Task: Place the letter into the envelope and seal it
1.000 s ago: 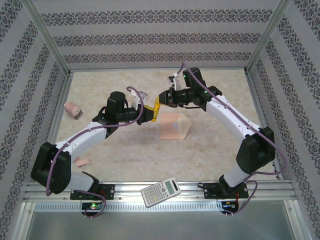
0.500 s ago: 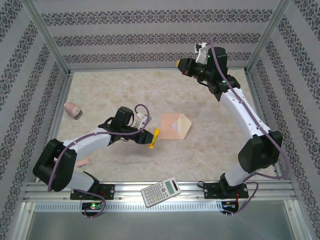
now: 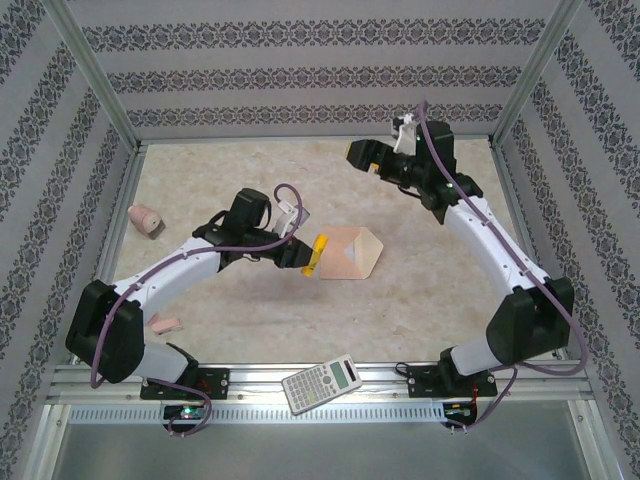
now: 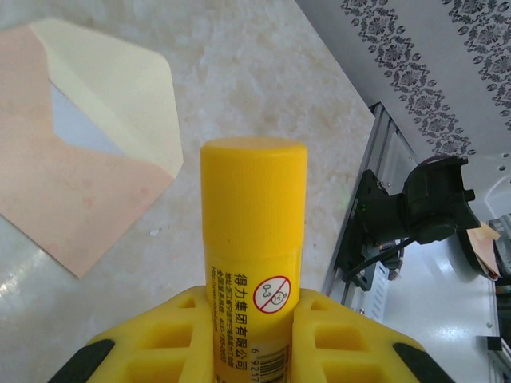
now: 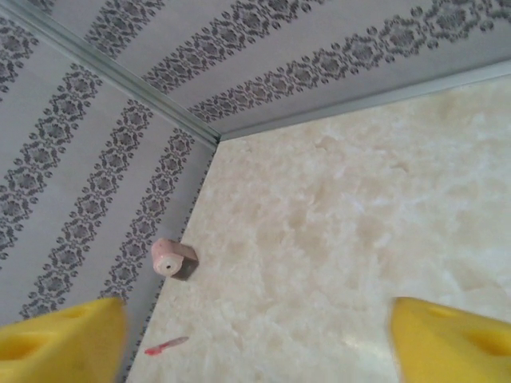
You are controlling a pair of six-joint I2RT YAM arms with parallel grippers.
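Note:
The peach envelope (image 3: 345, 254) lies mid-table with its triangular flap (image 3: 371, 250) open toward the right. In the left wrist view the envelope (image 4: 64, 199) shows a white strip of the letter (image 4: 77, 128) in its mouth, under the cream flap (image 4: 120, 80). My left gripper (image 3: 312, 255) is shut on a yellow glue stick (image 4: 254, 215), which hangs just left of the envelope's edge, above the table. My right gripper (image 3: 360, 153) is raised at the back right, far from the envelope. It stands open, its yellow fingers (image 5: 56, 343) wide apart with nothing between them.
A calculator (image 3: 322, 383) lies on the front rail. A pink block (image 3: 146, 219) sits by the left wall, also seen as the pink block (image 5: 172, 259) from the right wrist. A small pink piece (image 3: 165, 324) lies near the left arm's base. Patterned walls enclose the table.
My right gripper came away from the glue stick still shut, drew up and back, a little to the right, and opened. The left arm swung the glue stick toward the front, then back beside the envelope.

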